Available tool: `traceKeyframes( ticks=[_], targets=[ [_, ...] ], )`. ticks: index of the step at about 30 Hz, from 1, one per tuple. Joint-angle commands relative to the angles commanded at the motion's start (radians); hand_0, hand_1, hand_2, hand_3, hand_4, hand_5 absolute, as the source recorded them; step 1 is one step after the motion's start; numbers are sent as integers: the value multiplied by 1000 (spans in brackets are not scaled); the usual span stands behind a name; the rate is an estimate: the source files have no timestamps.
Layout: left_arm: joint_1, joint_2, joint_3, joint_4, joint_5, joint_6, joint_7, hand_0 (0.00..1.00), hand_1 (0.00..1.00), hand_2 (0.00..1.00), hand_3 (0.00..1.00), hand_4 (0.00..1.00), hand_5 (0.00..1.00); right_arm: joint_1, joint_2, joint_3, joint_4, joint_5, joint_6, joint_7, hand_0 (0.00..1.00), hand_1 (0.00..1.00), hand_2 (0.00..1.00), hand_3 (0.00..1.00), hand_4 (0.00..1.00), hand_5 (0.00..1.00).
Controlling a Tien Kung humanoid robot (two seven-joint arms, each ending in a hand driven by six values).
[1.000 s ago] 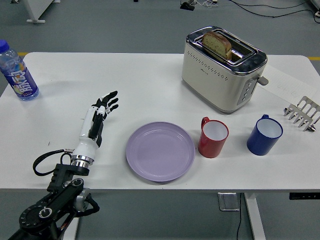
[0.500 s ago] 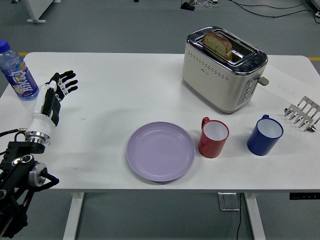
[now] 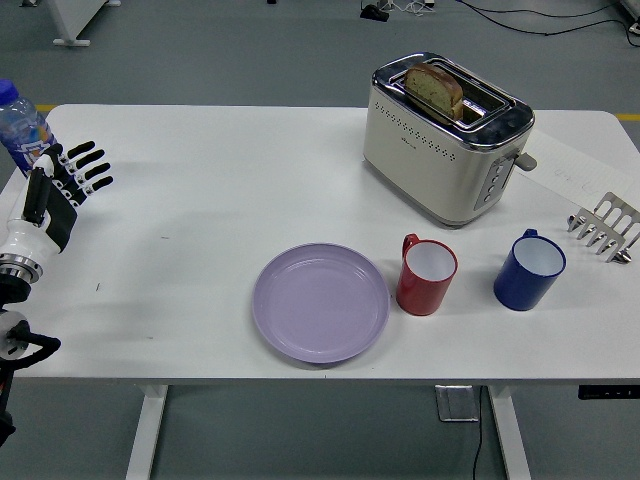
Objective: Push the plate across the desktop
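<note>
Lilac plate [image 3: 320,302] flat on white table [image 3: 230,180], near front edge, untouched. Just right of plate: red mug [image 3: 427,275], then blue mug [image 3: 529,270]. Behind plate: toaster [image 3: 445,138] with bread. Far left of plate: left hand [image 3: 55,195], fingers spread, empty, beside water bottle [image 3: 20,125].

A lilac plate [image 3: 320,302] lies near the front edge of the white table [image 3: 250,170], with a red mug [image 3: 427,275] just right of it and a blue mug [image 3: 529,270] farther right. The left hand [image 3: 55,190] hovers at the far left — fingers spread, holding nothing — in front of a water bottle [image 3: 20,125]. A cream toaster [image 3: 445,137] with bread stands at the far side.
</note>
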Motion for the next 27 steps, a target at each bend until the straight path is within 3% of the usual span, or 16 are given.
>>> traceKeyframes(
  ticks=[9, 27],
  targets=[
    [10, 19, -46, 13, -80, -19, 74, 687, 757, 760, 711, 496, 998, 4, -1, 5, 0, -4, 0, -1, 686, 683, 767, 716, 343, 315],
    [22, 13, -64, 23, -134, 7, 54, 687, 760, 767, 715, 533, 998, 12, -1, 12, 0, -13, -2, -4, 685, 684, 766, 718, 343, 315]
  ],
)
